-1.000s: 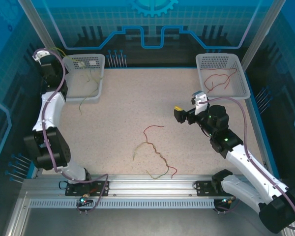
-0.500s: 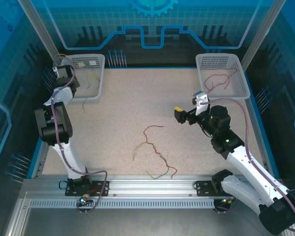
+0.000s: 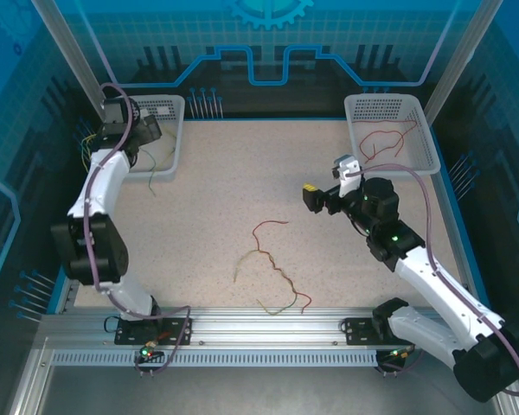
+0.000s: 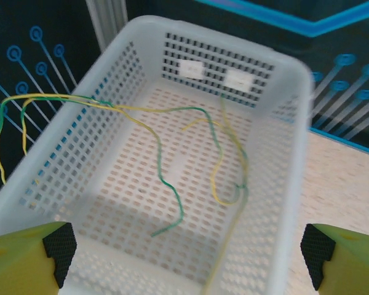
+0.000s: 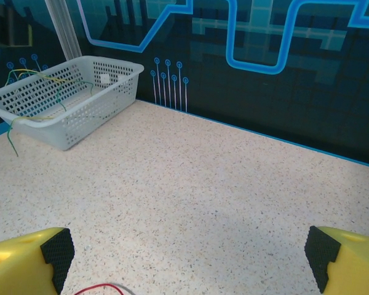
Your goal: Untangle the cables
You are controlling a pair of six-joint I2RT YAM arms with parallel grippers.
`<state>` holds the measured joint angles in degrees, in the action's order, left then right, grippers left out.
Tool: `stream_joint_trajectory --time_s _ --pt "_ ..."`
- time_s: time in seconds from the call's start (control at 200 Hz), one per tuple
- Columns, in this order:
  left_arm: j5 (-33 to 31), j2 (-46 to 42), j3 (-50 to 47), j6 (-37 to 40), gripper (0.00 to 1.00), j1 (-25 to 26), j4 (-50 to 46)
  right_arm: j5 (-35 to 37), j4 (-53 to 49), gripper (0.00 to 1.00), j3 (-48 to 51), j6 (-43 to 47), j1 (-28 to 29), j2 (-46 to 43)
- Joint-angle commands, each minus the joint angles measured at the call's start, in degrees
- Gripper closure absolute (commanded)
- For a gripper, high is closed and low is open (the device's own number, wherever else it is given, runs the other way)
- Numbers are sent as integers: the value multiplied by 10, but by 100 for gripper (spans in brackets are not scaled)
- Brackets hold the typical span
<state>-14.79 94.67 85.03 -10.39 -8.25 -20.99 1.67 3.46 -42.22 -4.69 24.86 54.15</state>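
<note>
My left gripper hovers over the left basket, jaws wide and empty. The right gripper is over the table, also wide and empty. Green and yellow cables lie inside the basket, and the tangle sits well apart from it. They look limp and featherlight, so I'd pinch a free end.

Two white baskets, speckled table
</note>
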Motion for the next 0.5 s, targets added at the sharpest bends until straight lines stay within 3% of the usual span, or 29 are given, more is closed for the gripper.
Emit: stream_joint_trajectory --time_s 0.0,0.105,0.165,0.295,0.415,0.495 --pt "43 -69 -57 -30 8 35 -34 -18 7 0 -22 -1 8 22" --pt "15 -129 -110 -28 15 73 -21 -56 11 2 -38 -5 19 56" --pt "17 -155 -133 -43 21 89 -28 -95 -10 9 -58 15 31 84" --pt "16 -200 -198 -68 27 165 -17 -73 -71 24 -120 30 73 164" --pt "-10 -198 -232 -78 31 256 -28 -69 -109 32 -157 15 88 229" --pt "8 -191 -263 -102 31 278 -19 -79 -106 34 -160 6 94 254"
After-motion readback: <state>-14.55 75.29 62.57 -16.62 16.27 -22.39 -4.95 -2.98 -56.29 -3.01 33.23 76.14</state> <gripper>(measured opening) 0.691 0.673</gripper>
